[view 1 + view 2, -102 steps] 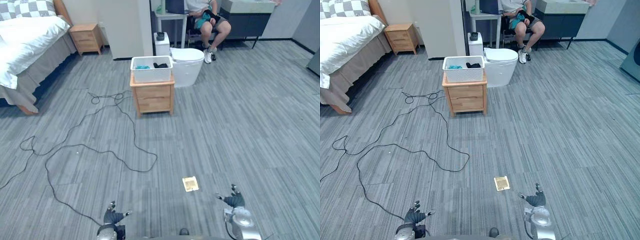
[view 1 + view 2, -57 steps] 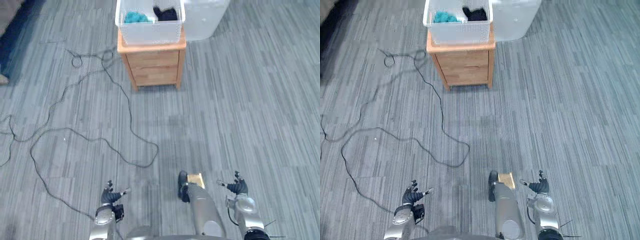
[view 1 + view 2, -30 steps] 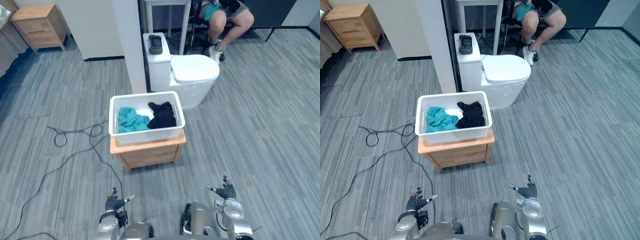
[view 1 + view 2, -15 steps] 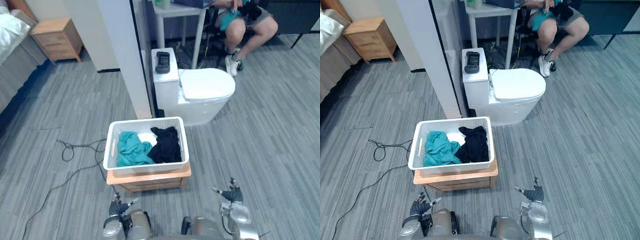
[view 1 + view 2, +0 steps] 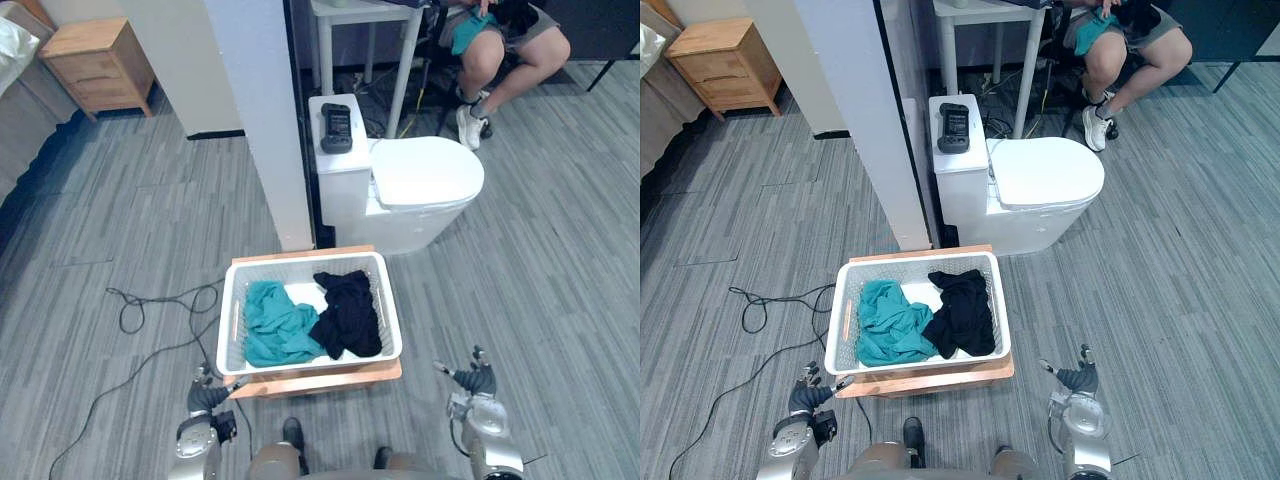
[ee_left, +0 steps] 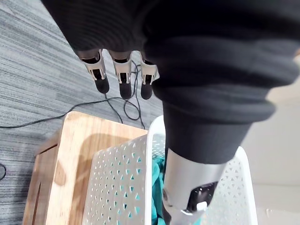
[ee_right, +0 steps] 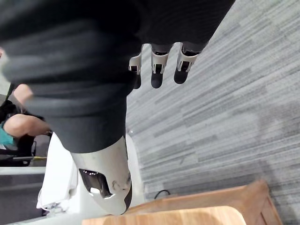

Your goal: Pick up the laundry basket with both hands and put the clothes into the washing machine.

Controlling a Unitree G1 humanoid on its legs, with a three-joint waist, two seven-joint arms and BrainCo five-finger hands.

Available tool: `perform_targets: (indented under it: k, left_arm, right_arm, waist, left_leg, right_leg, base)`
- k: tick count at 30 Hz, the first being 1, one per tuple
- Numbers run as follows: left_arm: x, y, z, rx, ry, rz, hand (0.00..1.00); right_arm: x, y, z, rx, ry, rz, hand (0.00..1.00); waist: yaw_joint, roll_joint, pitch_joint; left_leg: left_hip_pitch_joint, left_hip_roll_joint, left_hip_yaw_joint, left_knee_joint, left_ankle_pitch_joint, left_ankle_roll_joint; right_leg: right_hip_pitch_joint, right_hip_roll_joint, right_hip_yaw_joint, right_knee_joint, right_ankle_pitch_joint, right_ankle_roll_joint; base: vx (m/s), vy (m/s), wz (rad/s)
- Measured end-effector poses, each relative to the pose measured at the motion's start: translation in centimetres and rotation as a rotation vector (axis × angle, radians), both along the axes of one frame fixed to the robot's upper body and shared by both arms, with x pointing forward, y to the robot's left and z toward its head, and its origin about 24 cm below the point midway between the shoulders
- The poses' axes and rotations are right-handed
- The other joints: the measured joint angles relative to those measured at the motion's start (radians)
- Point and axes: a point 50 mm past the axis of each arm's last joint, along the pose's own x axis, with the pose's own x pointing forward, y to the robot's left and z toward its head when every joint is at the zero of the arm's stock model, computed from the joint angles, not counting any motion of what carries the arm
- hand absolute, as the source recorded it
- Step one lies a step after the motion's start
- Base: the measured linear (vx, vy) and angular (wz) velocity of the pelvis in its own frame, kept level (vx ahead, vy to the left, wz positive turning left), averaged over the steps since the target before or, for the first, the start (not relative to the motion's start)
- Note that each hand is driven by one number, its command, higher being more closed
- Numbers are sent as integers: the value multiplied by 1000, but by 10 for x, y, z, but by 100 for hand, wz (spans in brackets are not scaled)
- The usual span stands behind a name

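Looking down ahead of you, the white laundry basket sits on top of a low wooden nightstand, close in front of the robot. Inside it, a teal garment lies on the left and a black garment on the right, the two touching in the middle.

Your left hand hangs low just beside the nightstand's front left corner, near the basket but not touching it. Its fingers are straight and relaxed, with nothing held, and the thumb reaches out over the basket's rim in the left wrist view.

Your right hand hangs off to the right of the nightstand, apart from it and over the grey floor. Its fingers are likewise straight and loosely spread, and it is empty.

Beyond the basket stands a white pillar, and next to it a white toilet with a dark device lying on its tank. A person sits on a chair farther back. A second wooden nightstand stands at the far left.
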Motion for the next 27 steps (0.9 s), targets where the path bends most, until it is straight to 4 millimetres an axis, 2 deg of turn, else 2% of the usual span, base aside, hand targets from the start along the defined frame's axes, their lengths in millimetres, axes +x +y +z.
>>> perform_targets:
  k: [4, 7, 9, 10, 11, 12, 13, 15, 16, 17, 19, 21, 22, 25, 27]
  left_arm:
    - [2, 9, 4, 24, -13, 38, 0]
    - [17, 23, 11, 72, -30, 31, 0]
    - [34, 32, 18, 109, -40, 31, 0]
    - [39, 34, 21, 119, -45, 27, 0]
    - [49, 39, 27, 141, -57, 14, 0]
    - [58, 43, 32, 160, -68, 7, 0]
    - [77, 50, 46, 215, -94, -13, 0]
    - [99, 53, 64, 247, -145, -25, 0]
    - [114, 56, 80, 270, -195, -27, 0]
    - [121, 57, 87, 280, -217, -27, 0]
    - [144, 56, 110, 316, -280, -48, 0]
    - [154, 52, 119, 324, -299, -61, 0]
    - [163, 47, 128, 328, -329, -74, 0]
    - [183, 33, 146, 350, -378, -118, 0]
    - [191, 26, 152, 360, -389, -142, 0]
  right_arm:
    - [8, -2, 5, -16, -17, 19, 0]
    - [28, 1, 9, -47, -17, 95, 0]
    - [53, 9, 19, -74, -41, 169, 0]
    - [60, 13, 23, -79, -53, 193, 0]
    - [76, 22, 33, -91, -87, 242, 0]
    - [88, 30, 41, -103, -112, 280, 0]
    - [109, 42, 55, -125, -154, 336, 0]
    - [124, 46, 69, -135, -189, 350, 0]
    - [136, 48, 79, -142, -212, 356, 0]
    - [142, 50, 85, -147, -227, 359, 0]
    - [162, 48, 112, -180, -293, 359, 0]
    - [173, 46, 128, -199, -325, 349, 0]
    - [181, 42, 142, -221, -359, 337, 0]
    - [193, 34, 164, -231, -395, 287, 0]
    - [198, 32, 171, -223, -398, 272, 0]
  waist:
    - [0, 7, 2]
    - [2, 17, 10]
    - [3, 34, 37]
    - [4, 36, 49]
    - [5, 39, 66]
    - [7, 36, 76]
    - [15, 29, 103]
    - [28, 24, 127]
    - [32, 18, 154]
    - [32, 13, 162]
    - [33, 4, 186]
    - [32, 1, 198]
    - [30, -1, 213]
    - [29, -5, 236]
    - [28, -6, 250]
  left_leg:
    - [6, -4, -4, -27, 27, 9]
    - [6, -15, -11, -73, 69, 12]
    - [-8, -16, -16, -92, 86, 6]
    - [-13, -16, -18, -92, 86, 4]
    - [-33, -16, -36, -92, 89, 0]
    - [-54, -13, -48, -92, 89, -1]
    - [-91, -10, -62, -91, 98, -12]
    - [-125, -4, -62, -91, 121, -14]
    - [-142, 1, -62, -91, 140, -9]
    - [-153, 1, -63, -91, 145, -7]
    - [-190, 1, -63, -91, 163, 4]
    - [-201, -1, -61, -91, 166, 8]
    - [-208, -3, -61, -90, 169, 12]
    - [-232, -3, -63, -77, 171, 14]
    - [-238, -4, -64, -77, 171, 14]
  right_leg:
    - [-3, 2, 4, -19, 24, -1]
    - [-19, -1, 5, -32, 35, 13]
    - [-44, -1, 7, -28, 43, 23]
    - [-52, -1, 8, -27, 44, 22]
    - [-77, 2, 15, -23, 55, 18]
    - [-104, 5, 24, -19, 62, 16]
    - [-158, 7, 41, 8, 67, 12]
    - [-197, 7, 46, 28, 74, 10]
    - [-218, 11, 47, 41, 79, 10]
    - [-232, 12, 47, 46, 81, 10]
    - [-280, 11, 52, 74, 86, 15]
    - [-297, 9, 57, 85, 86, 15]
    - [-310, 7, 59, 94, 85, 14]
    - [-335, 6, 60, 110, 83, 10]
    - [-343, 6, 60, 113, 80, 8]
  base:
    - [-99, 36, 0]
    - [-153, 51, 4]
    - [-191, 58, -1]
    - [-198, 59, -14]
    - [-188, 53, -19]
    - [-234, 54, -25]
    - [-158, 32, -18]
    - [-95, 6, -10]
    - [-84, -6, -4]
    - [-71, -13, -1]
    - [-6, -9, -2]
    - [23, -14, -5]
    - [29, -16, -3]
    - [50, -26, 0]
    - [18, -13, 1]
